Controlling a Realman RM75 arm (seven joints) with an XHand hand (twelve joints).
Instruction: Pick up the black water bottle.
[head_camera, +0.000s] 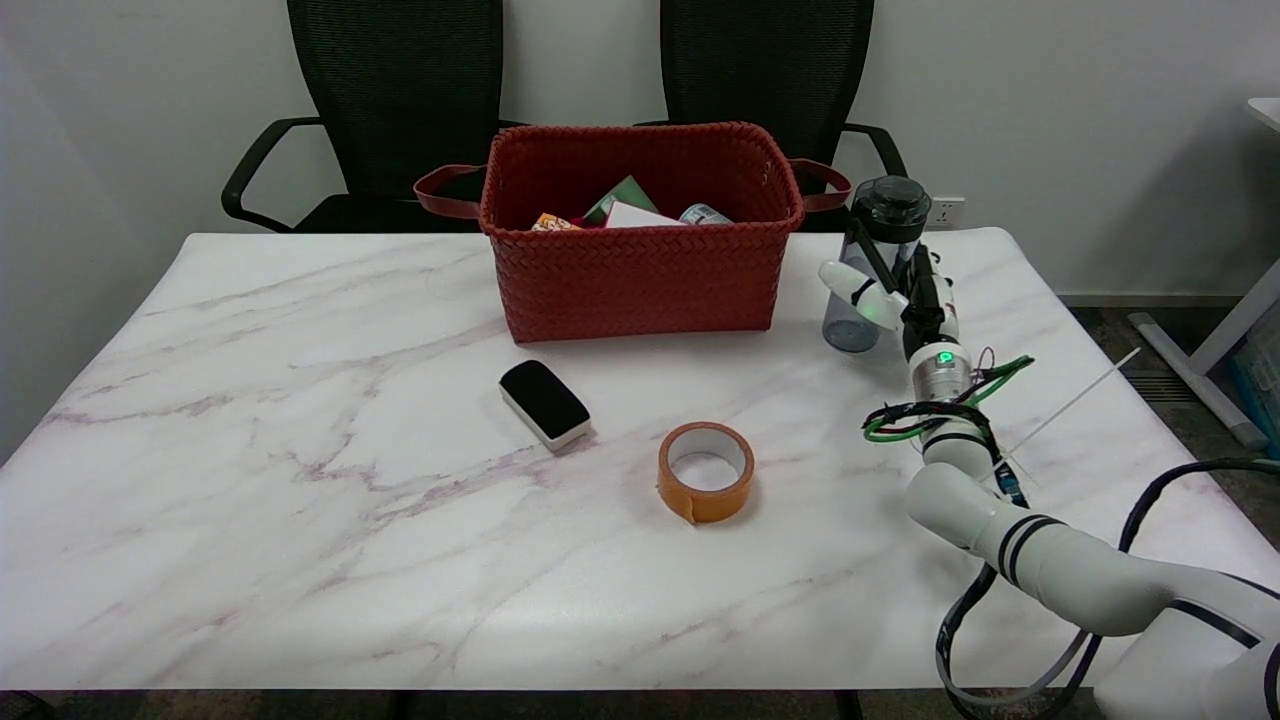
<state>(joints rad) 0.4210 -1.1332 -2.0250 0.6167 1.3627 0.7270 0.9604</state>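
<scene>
Table: a white marble-patterned table (300, 520) with pale pink veins, seen from above its near side.
Black water bottle: a smoky, see-through bottle with a black screw lid (868, 262), standing upright near the table's far right corner, just beside the right end of the basket.
Right hand: the black-and-white right hand (898, 298) is at the bottle's right side, with one white finger (858, 287) lying across the bottle's front. The rest of the hand sits against or behind the bottle. Whether the fingers are truly clamped on the bottle or only touching it cannot be told from this view.
Right arm: the white right arm (1050, 570) reaches in from the table's near right corner, with green and black cables looped around its wrist and a green light glowing there.
Basket: a red woven basket (640, 270) with two side handles stands at the middle of the far edge, holding several small packets and a can, too jumbled to name.
Eraser: a black-topped white block (544, 402) lies near the table's centre, in front of the basket.
Tape: an orange roll of tape (705, 470) lies flat, towards the near edge from the eraser and to its right.
Chairs: two black mesh office chairs (400, 90) stand behind the far edge.
</scene>
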